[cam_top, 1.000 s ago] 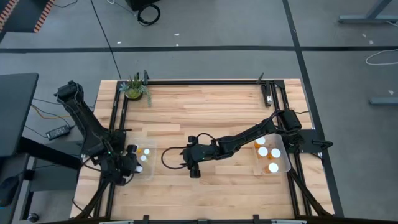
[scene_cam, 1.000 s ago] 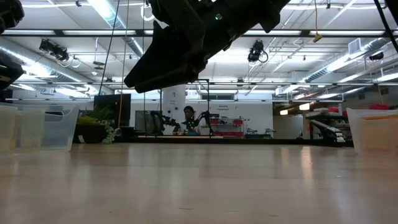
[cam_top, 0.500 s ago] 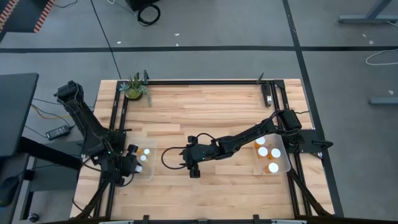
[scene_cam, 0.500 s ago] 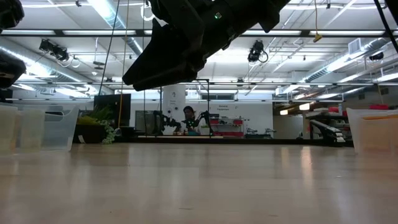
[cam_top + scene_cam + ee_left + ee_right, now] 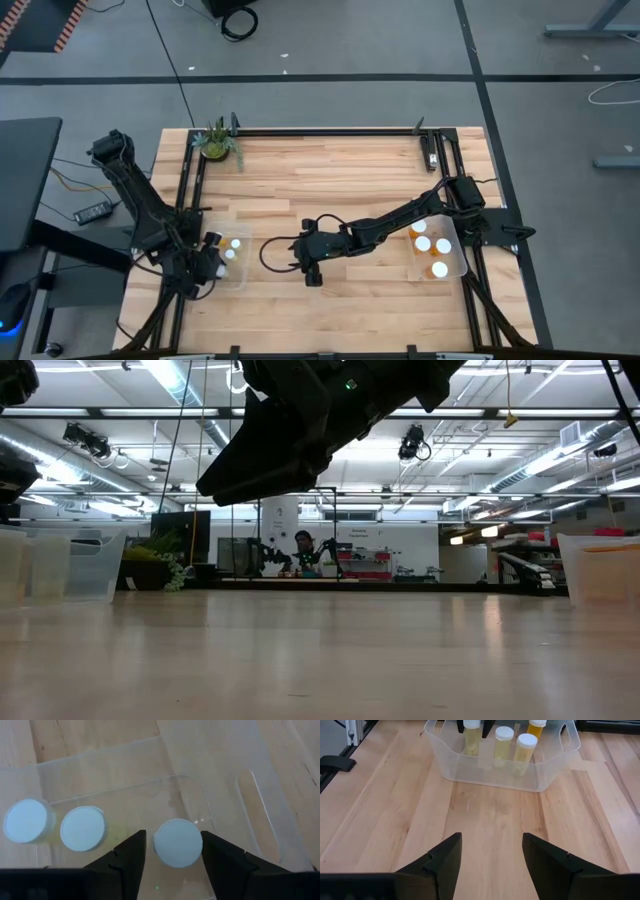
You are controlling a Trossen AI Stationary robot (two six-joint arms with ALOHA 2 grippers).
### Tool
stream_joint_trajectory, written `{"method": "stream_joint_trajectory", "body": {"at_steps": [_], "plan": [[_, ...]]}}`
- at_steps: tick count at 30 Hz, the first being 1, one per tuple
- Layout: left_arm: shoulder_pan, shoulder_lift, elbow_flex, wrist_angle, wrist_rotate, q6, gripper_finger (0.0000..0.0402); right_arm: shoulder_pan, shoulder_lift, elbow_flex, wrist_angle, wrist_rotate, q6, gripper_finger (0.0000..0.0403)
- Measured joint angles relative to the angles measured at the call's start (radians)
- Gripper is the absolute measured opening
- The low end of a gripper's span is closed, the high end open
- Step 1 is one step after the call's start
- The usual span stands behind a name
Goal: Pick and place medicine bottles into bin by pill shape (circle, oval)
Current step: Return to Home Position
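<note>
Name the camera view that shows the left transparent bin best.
Right wrist view: the transparent plastic bin shows nearly whole, with white-capped bottles standing inside. Left wrist view gives only part of it and three caps; high view, a small outline; low view, its wall side-on.
</note>
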Motion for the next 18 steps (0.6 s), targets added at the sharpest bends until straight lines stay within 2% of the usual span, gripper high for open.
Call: {"method": "stream_joint_trajectory", "body": {"at_steps": [7, 18], "plan": [[0.000, 0.000, 0.052, -0.044, 0.000, -0.017, 0.0220, 0.000, 0.000, 0.000, 0.000, -0.007, -0.006, 0.0216], [0.001, 0.000, 0.151, -0.175, -0.029, -0.021, 0.0186, 0.000, 0.000, 0.000, -0.001, -0.025, -0.009, 0.0216]]}}
